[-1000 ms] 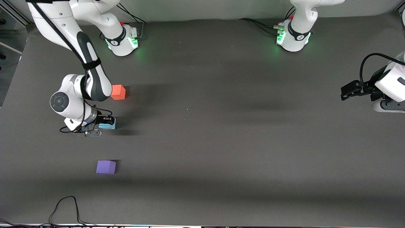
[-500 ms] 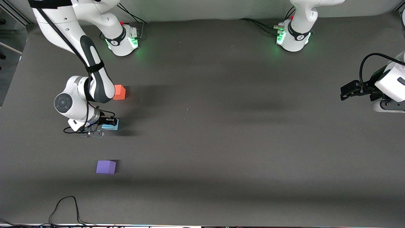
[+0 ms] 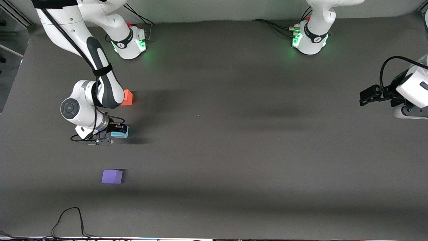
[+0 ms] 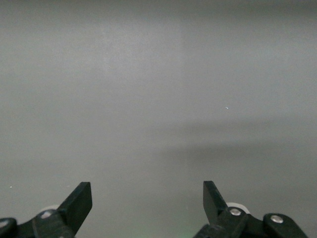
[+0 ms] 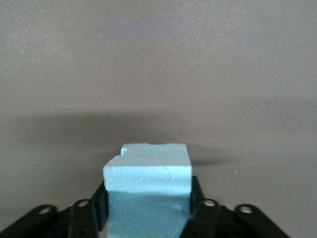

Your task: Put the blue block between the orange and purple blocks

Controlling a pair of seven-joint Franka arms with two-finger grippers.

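Blue block: the small sky-blue matte cube (image 3: 120,134) is held by the right gripper (image 3: 115,131), low over the dark grey table (image 3: 234,134). I cannot tell if it touches the table.
Where it is: toward the right arm's end of the table — between the other two cubes, but nearer the orange one.
Orange block: the small orange-red matte cube (image 3: 127,97) sits on the table, farther from the front camera, partly hidden by the right arm.
Purple block: the small violet-purple matte cube (image 3: 112,176) sits alone, nearer the front camera, well apart from the blue block.
Right gripper: its black fingers (image 5: 98,206) are clenched on two sides of the blue block (image 5: 148,193).
Left gripper: the left gripper (image 3: 367,95) waits at the left arm's end of the table — its fingers (image 4: 79,201) are spread wide, holding nothing.
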